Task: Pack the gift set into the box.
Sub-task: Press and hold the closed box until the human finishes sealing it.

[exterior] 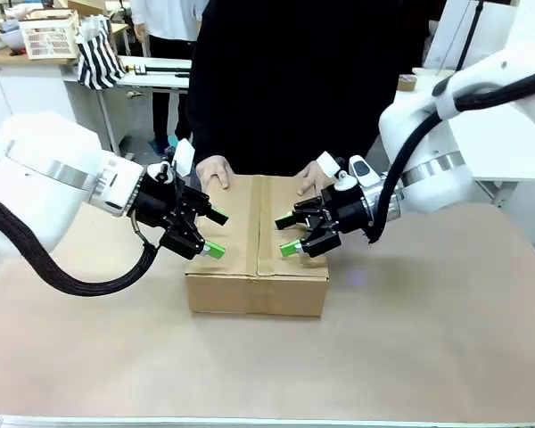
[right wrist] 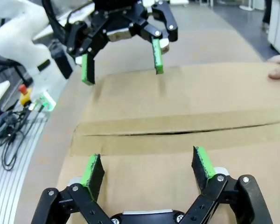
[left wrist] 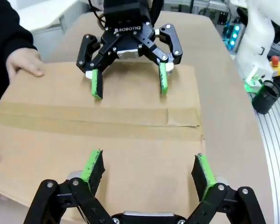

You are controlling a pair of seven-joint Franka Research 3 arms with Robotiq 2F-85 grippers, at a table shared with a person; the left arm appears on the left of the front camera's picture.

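The brown cardboard box sits mid-table with its top flaps folded down and brown tape along part of the seam. My left gripper hovers open over the box's left flap. My right gripper hovers open over the right flap, facing it. In the left wrist view my left gripper holds nothing and the right gripper is opposite. A person's hands rest on the far edge. The gift set is out of view.
The person in black stands close behind the box. At the back left stand a white lattice basket and a striped bag. A black cup and cables lie off the table's side edges. The brown tabletop spreads around the box.
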